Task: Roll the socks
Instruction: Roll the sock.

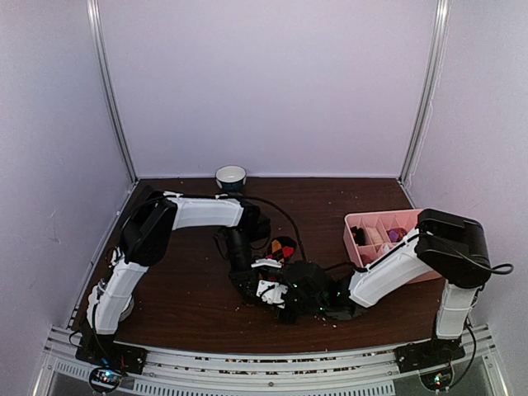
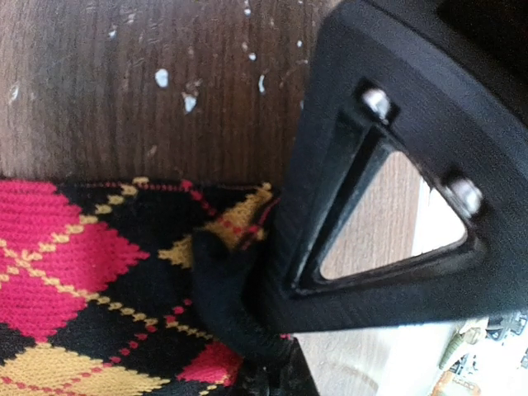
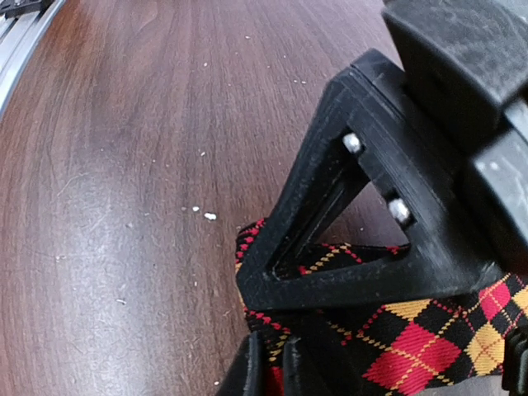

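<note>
The black argyle sock (image 1: 283, 247) with red, orange and yellow diamonds lies on the brown table at the centre. Both grippers meet over its near end. My left gripper (image 1: 257, 285) is shut on a dark fold at the sock's edge (image 2: 99, 272), seen between its tips (image 2: 256, 363). My right gripper (image 1: 290, 286) is shut on the sock's corner (image 3: 412, 346), with fabric pinched between its tips (image 3: 276, 363). Most of the sock is hidden under the grippers in the top view. The purple striped sock is not clearly seen; only a purple bit (image 1: 395, 235) shows in the pink tray.
A pink compartment tray (image 1: 363, 219) stands at the right, next to the right arm. A small cup (image 1: 231, 176) stands at the back wall. White crumbs (image 3: 209, 216) dot the wooden table (image 1: 181, 289). Walls close in the left, back and right.
</note>
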### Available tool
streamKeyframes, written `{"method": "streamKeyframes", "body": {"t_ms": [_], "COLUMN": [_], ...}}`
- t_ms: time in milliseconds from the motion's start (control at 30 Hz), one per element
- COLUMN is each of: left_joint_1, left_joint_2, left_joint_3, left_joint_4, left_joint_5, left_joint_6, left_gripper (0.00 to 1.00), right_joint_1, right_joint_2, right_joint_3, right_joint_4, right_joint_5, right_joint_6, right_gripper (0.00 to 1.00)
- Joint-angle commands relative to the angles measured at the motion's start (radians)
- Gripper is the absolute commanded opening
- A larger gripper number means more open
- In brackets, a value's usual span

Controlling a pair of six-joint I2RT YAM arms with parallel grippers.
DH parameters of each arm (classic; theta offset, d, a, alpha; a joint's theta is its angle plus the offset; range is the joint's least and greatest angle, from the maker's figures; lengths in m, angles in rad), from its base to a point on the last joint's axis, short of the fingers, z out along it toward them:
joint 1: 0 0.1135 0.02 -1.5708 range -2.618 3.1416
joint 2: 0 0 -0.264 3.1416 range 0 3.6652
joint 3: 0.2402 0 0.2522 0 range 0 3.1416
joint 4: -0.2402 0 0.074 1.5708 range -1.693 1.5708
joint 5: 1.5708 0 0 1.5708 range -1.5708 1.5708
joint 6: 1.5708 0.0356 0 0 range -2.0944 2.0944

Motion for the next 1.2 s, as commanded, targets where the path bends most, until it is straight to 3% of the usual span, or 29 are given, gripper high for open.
{"method": "streamKeyframes", "body": {"t_ms": [0,233,300,433,633,733,867,1167], "left_joint_1": [-0.002,0.005,0.005,0.002,0.001,0.002,0.002,0.002], "left_joint_2": [-0.027,-0.147,-0.164,-0.098,-0.09,-0.105,-0.081,-0.048], "left_joint_3": [-0.039,-0.119,-0.133,-0.086,-0.087,-0.096,-0.088,-0.075], "left_joint_4": [0.07,0.153,0.155,0.107,0.126,0.134,0.128,0.104], "left_joint_5": [-0.081,-0.051,-0.038,-0.064,-0.068,-0.073,-0.073,-0.06], "left_joint_6": [0.011,0.03,0.044,0.037,0.021,0.024,0.024,0.036], "left_gripper": [0.05,0.2,0.17,0.03,0.07,0.04,0.0,0.0], "right_joint_1": [-0.005,-0.055,-0.06,-0.049,-0.051,-0.051,-0.051,-0.051], "right_joint_2": [0.02,0.037,0.029,-0.032,-0.057,-0.054,-0.079,-0.076], "right_joint_3": [-0.011,-0.045,-0.063,-0.096,-0.053,-0.047,-0.07,-0.024], "right_joint_4": [-0.028,-0.038,-0.019,0.017,-0.049,-0.043,0.0,-0.006], "right_joint_5": [-0.004,-0.042,-0.063,-0.049,-0.044,-0.049,-0.024,-0.034], "right_joint_6": [0.071,0.217,0.218,0.159,0.105,0.089,0.048,-0.028], "right_gripper": [0.07,0.0,0.02,0.24,0.24,0.25,0.39,0.42]}}
